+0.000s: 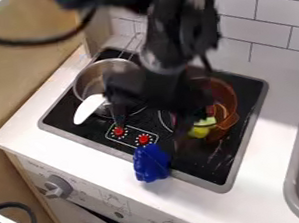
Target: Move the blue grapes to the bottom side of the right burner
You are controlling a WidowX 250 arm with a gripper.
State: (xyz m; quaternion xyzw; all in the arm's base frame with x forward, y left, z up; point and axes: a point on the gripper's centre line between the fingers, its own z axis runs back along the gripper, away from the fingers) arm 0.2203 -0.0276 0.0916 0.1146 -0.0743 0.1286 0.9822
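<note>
1. Hanging over the middle of the black cooktop (72, 115), the black gripper (151, 129) points down from an arm that enters at the view's top edge.
2. Its two fingers are spread apart, one near the red dials (144, 139) and the other towards the orange-brown pot (228, 99); they hold nothing that can be seen between them.
3. The blue grapes (151, 162) lie at the cooktop's front edge, partly across its grey rim and reaching onto the white counter (90, 157). They sit just in front of the dials, apart from the gripper.
4. A metal saucepan (101, 74) stands at the left of the cooktop, its handle towards the back. The white utensil (87, 109) lies at its front side, its broad end outside the pan.
5. The orange-brown pot is at the right of the cooktop, partly hidden by the arm. A yellow-green piece (199, 131) and something red show in it, too blurred to name.
6. A grey sink (291, 181) is set into the counter at the right, and white tiles (263, 12) line the wall behind.
</note>
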